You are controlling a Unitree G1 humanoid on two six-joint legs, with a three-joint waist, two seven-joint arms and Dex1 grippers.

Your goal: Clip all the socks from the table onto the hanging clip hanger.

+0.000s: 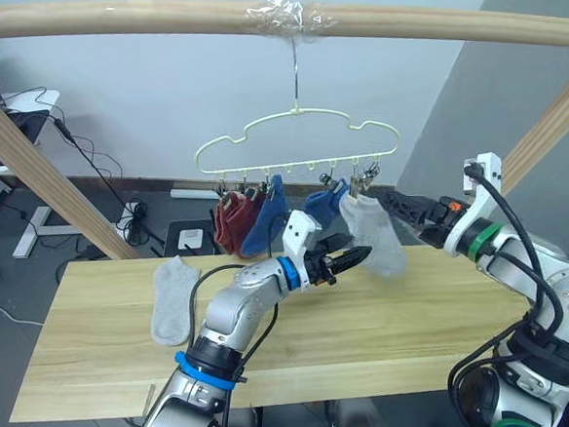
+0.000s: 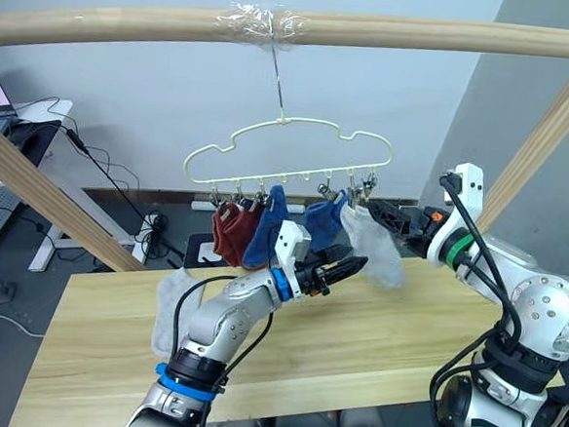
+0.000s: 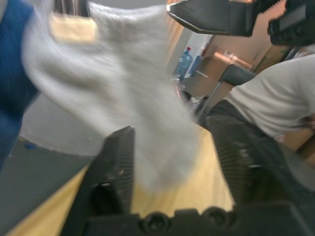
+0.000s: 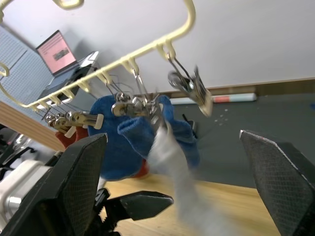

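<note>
The clip hanger (image 1: 299, 146) hangs by its hook from a taped wooden pole (image 1: 298, 21) above the table (image 1: 374, 327). Five socks hang from its clips: two rust red (image 1: 231, 222), two blue (image 1: 267, 217) and one light grey sock (image 1: 373, 234). A second grey sock (image 1: 173, 299) lies flat near the table's left rear edge.

The left gripper (image 1: 348, 261) is raised just beside the hanging grey sock, fingers parted, nothing held. The right gripper (image 1: 395, 201) sits level with the end clip (image 4: 192, 88), fingers wide apart and empty.

Slanted frame poles (image 1: 42, 182) flank both sides. Cables (image 1: 101, 176) and a laptop (image 4: 59, 49) lie beyond the table. A seated person (image 3: 268, 105) is visible in the left wrist view. The table surface front and right is bare wood.
</note>
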